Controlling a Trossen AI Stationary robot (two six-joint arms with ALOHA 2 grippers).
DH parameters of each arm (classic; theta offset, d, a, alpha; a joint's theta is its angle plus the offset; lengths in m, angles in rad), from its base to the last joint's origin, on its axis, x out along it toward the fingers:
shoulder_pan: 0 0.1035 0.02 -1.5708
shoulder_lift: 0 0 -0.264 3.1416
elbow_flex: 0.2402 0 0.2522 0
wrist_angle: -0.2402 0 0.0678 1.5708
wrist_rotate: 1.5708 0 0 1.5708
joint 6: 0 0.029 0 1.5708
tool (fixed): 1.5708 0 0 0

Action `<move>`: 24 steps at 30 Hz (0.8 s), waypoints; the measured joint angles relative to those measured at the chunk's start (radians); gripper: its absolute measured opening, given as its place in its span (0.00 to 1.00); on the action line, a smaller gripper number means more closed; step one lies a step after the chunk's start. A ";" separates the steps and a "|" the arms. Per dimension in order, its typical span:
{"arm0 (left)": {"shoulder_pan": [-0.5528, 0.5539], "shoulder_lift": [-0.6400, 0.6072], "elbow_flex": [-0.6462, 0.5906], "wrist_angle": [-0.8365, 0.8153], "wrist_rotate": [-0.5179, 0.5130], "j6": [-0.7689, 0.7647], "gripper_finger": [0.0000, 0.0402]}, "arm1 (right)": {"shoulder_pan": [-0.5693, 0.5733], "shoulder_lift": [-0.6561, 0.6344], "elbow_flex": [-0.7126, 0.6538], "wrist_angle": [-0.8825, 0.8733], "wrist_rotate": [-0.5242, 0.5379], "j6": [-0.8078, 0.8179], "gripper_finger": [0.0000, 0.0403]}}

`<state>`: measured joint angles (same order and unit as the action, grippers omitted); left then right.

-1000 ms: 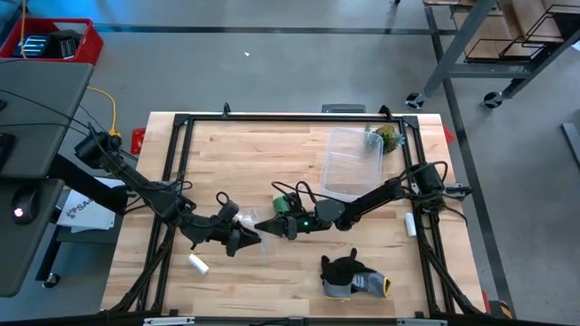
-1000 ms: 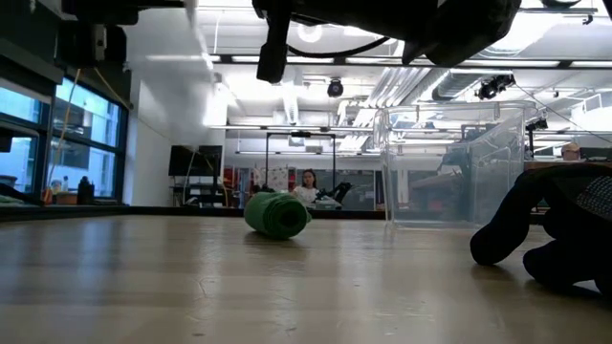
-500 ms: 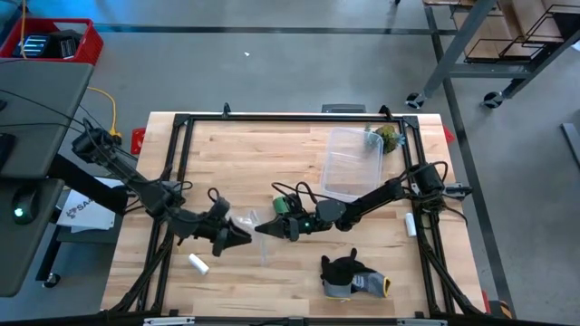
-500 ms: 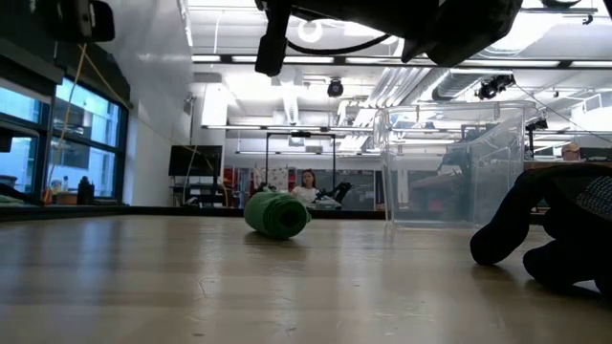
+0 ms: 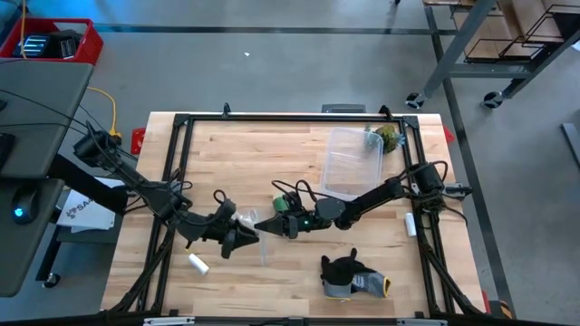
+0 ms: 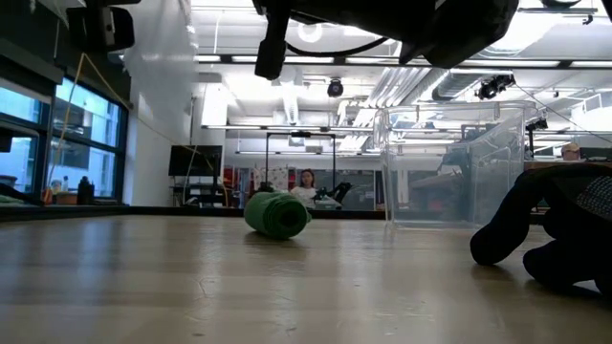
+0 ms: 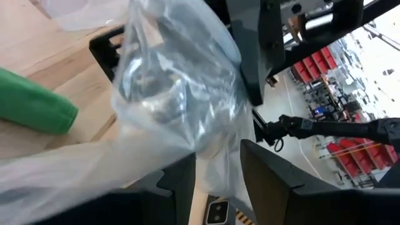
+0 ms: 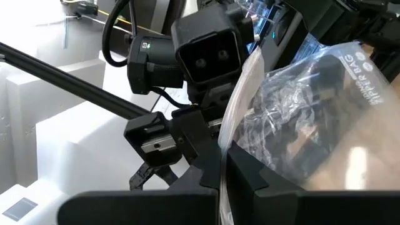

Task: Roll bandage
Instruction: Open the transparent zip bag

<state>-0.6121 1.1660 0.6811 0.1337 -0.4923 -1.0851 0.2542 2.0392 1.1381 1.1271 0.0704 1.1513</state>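
The bandage (image 5: 284,206) is a compact green roll that lies on its side on the table beside my right arm; it also shows in the low view (image 6: 277,214) and the left wrist view (image 7: 34,111). No gripper touches it. Above the table's middle, my left gripper (image 5: 246,237) and my right gripper (image 5: 264,226) face each other. The left is part open and the right is shut on a clear plastic bag (image 5: 256,235) held between them. My left gripper has the crumpled clear film of the bag (image 7: 215,159) between its two fingers (image 7: 269,181), coming roughly level from the table's left. The bag bulges out beyond the fingers, clear of the table. My right gripper pinches the bag's whitish top edge strip (image 8: 225,147) between its two fingers (image 8: 250,172), coming roughly level from the table's right. The bag's body spreads beyond the fingers, lifted clear.
A clear plastic box (image 5: 353,163) stands at the far right, with a small greenish object (image 5: 388,138) behind it. A dark glove (image 5: 349,276) lies near the front edge. A white cylinder (image 5: 198,263) lies at front left and another white piece (image 5: 410,224) at the right rail.
My left gripper has drawn back a little toward the table's left edge and come back toward my right gripper, rolling slightly. The bag between the two grippers has shifted with it. The green roll has kept its place.
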 joint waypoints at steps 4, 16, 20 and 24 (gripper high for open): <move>0.004 0.000 0.000 0.006 -0.003 0.013 0.30 | -0.001 0.000 0.000 0.000 -0.001 0.000 0.00; -0.027 -0.084 0.000 -0.079 0.018 0.045 0.30 | -0.015 0.000 0.000 -0.001 -0.020 0.001 0.00; -0.017 -0.080 0.002 -0.068 0.002 0.058 0.30 | -0.021 0.000 0.000 -0.001 -0.022 0.001 0.00; -0.006 -0.031 0.001 -0.049 0.035 0.043 0.30 | -0.025 0.000 0.000 -0.001 -0.024 0.004 0.00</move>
<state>-0.6179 1.1349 0.6823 0.0849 -0.4573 -1.0417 0.2287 2.0392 1.1381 1.1263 0.0462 1.1549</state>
